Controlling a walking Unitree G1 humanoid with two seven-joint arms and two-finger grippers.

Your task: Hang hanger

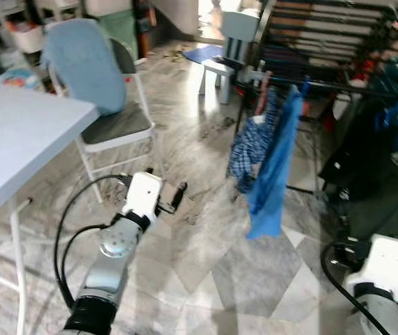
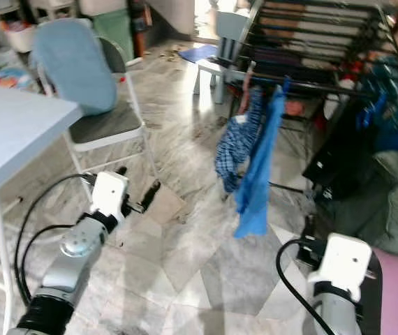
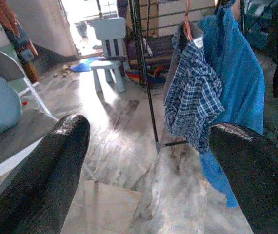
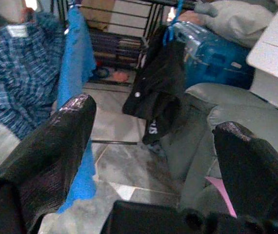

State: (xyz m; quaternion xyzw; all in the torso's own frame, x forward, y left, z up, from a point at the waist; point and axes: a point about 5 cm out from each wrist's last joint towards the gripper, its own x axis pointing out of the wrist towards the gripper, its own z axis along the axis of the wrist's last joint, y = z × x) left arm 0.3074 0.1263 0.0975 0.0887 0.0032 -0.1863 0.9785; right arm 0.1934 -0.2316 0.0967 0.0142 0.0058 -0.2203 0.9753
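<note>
Both tools empty. My left tool [image 1: 174, 197] is out over the marble floor [image 1: 206, 279] beside the folding chair [image 1: 108, 125], fingers [image 3: 56, 161] spread wide, nothing between them. My right tool [image 4: 148, 161] is low by the grey sofa [image 4: 197, 126], also wide open and empty.

Drying rack [image 1: 325, 42] is ahead. Hanging off its front rail: plaid shirt [image 1: 251, 146] on a pink hanger [image 3: 187, 27], blue garment [image 1: 272, 167] right next to it, black garment [image 4: 158, 92] further along.

Can't make out a loose hanger anywhere on the floor, chair or table [image 1: 10, 139]. My read: either hanging is already done and I'm clear of the rack, or a hanger still has to be fetched. Can't tell which.
</note>
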